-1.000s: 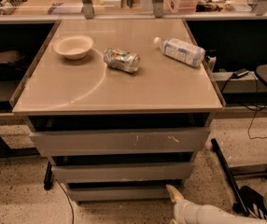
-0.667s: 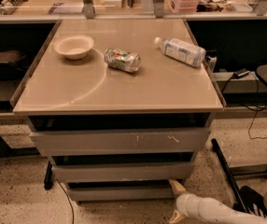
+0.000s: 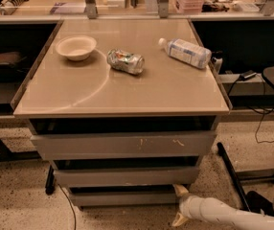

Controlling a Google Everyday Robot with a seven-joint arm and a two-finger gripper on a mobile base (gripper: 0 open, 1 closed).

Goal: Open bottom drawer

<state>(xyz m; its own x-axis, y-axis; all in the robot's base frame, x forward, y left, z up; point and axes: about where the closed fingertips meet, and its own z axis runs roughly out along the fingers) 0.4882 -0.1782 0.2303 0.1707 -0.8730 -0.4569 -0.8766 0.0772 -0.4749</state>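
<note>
The gripper (image 3: 179, 205) is down at floor level below the bench's front right corner, on the end of a white arm (image 3: 223, 213) that reaches in from the lower right. Its two fingers stand apart, one above the other, with nothing between them. The upper fingertip (image 3: 179, 190) lies right at the right end of the bottom drawer (image 3: 122, 198); whether it touches the panel I cannot tell. The lower finger hangs just over the speckled floor (image 3: 127, 219).

The bottom drawer is the slimmest grey front, lowest under the bench's front edge, and it sits a little further back than the two fronts above it. Over it is the middle drawer (image 3: 125, 176), and above that the tallest drawer (image 3: 127, 145), which has white scratches right of centre and a dark gap above it under the bench top (image 3: 127, 92).

On the bench top, a white bowl (image 3: 76, 47) stands near the back left corner. A crushed can (image 3: 125, 61) lies just right of it, toward the middle. A clear plastic bottle (image 3: 186, 51) lies on its side by the right edge, its cap pointing left.
</note>
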